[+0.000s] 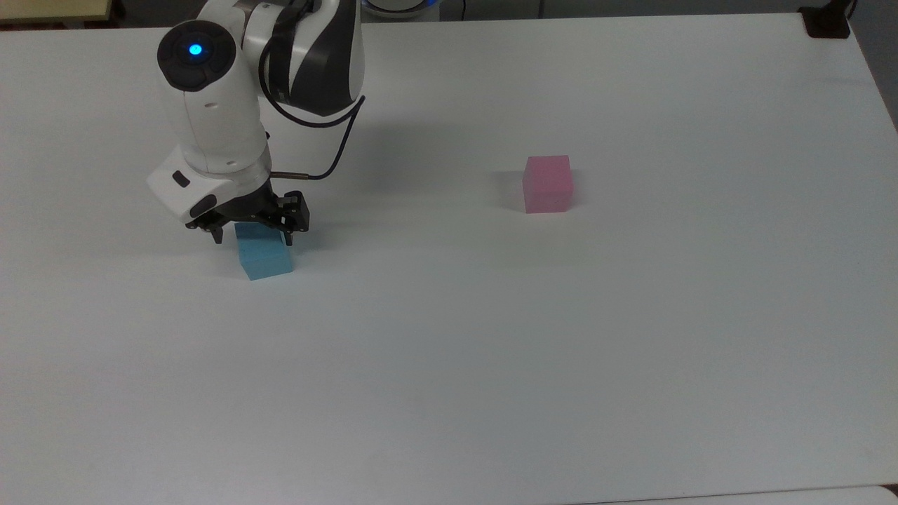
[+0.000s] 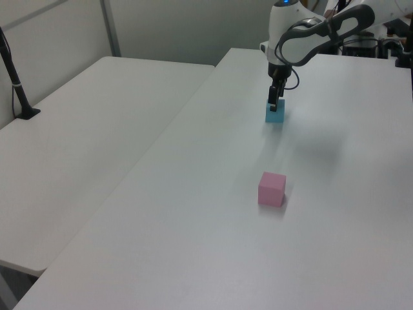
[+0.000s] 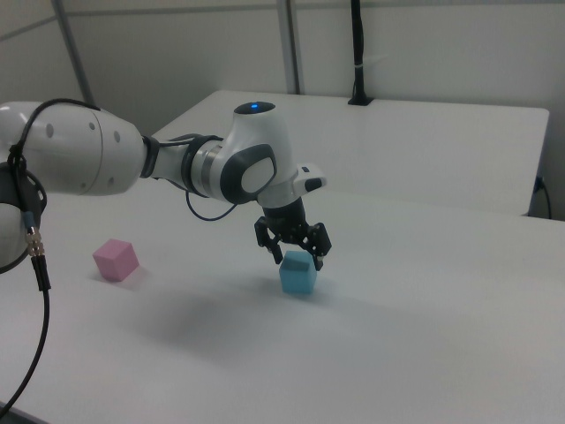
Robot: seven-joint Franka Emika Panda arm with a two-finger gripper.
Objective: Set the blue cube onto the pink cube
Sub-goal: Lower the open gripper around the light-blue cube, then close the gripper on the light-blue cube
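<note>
The blue cube (image 1: 266,258) (image 2: 275,116) (image 3: 298,276) rests on the white table (image 1: 491,351), toward the top view's left. My gripper (image 1: 252,238) (image 2: 273,105) (image 3: 296,259) is open and points down over it. One finger stands on each side of the cube's upper part, and the gripper hides only the back edge of the cube's top face in the top view. The pink cube (image 1: 548,184) (image 2: 271,188) (image 3: 116,259) sits alone on the table, well off to the top view's right of the blue cube, with nothing on it.
A black clamp base (image 1: 828,21) sits at the table's far right corner in the top view. A second white table (image 2: 77,148) adjoins in the left view, carrying a black post (image 2: 18,84). Broad bare tabletop lies between the two cubes.
</note>
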